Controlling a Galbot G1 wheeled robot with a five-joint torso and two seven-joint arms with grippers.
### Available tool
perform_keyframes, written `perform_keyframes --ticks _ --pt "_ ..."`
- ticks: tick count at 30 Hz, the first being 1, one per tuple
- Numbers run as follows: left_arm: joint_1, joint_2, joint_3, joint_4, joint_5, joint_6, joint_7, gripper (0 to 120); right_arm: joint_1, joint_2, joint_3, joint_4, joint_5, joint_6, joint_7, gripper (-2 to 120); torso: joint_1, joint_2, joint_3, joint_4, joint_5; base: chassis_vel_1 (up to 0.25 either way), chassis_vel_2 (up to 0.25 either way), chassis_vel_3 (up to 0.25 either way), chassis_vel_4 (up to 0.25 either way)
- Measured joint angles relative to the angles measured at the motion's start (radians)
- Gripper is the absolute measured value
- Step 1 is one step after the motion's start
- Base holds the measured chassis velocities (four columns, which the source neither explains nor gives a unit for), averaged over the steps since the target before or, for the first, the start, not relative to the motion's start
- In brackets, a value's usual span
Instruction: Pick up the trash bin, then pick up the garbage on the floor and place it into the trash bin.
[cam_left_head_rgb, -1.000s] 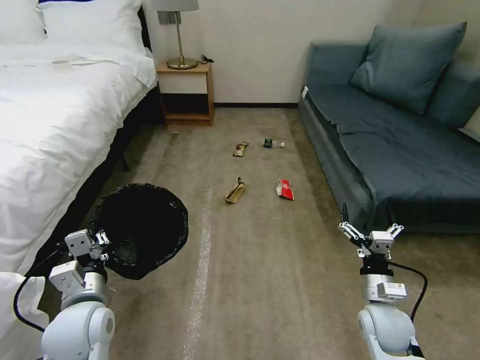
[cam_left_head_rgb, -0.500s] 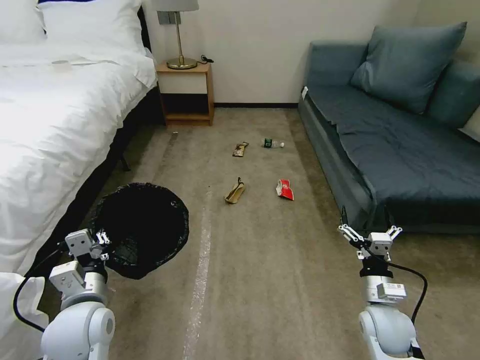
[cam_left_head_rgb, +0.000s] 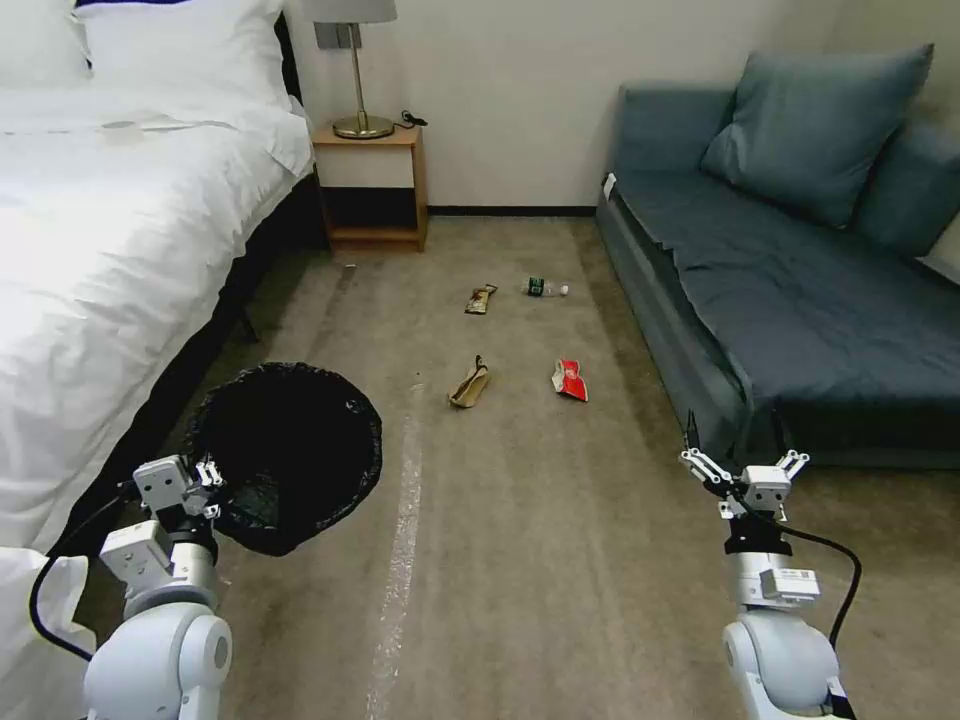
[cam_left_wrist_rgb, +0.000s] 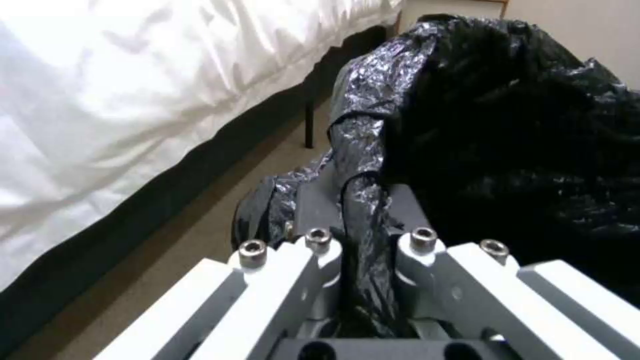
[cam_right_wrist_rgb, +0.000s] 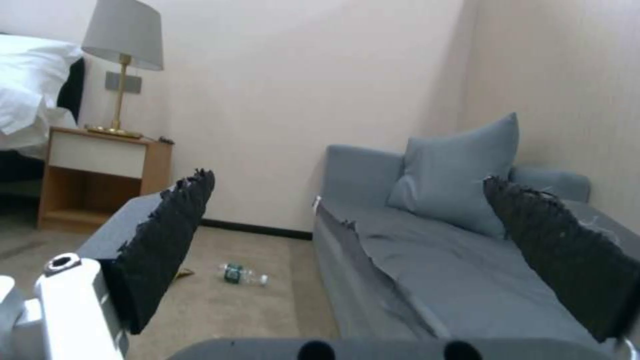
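In the head view the left gripper sits near and to the left, clamped on the black-bagged rim of the trash bin, which hangs tilted beside the bed with its mouth turned toward the camera. The right gripper hovers near and to the right, just in front of the sofa, its fingers spread apart and holding nothing. On the carpet between bed and sofa lies the garbage, well apart from both grippers: a tan paper bag and a red-and-white wrapper nearer, a brown-gold snack wrapper and a small bottle farther off toward the nightstand with its lamp. In the left wrist view the two fingers are closed tight on a fold of the crinkly black bag, with the bin's dark bulk just beyond and the white bed sheet hanging alongside. In the right wrist view the two dark, ragged-edged pads stand wide apart with open air between them; beyond them the bottle lies on the carpet near the sofa's front edge, with the sofa cushion farther back.
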Motion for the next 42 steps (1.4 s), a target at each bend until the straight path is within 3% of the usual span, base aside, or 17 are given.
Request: perform_keyframes --ticks 42 --pt "-0.004 -0.002 -0.004 0.01 0.002 -0.019 0.017 4 -0.006 0.006 0.013 -0.009 0.007 0.029 -0.018 100 0.0 0.0 0.0 0.0 0.0 -0.045 0.041 0.045 -0.042"
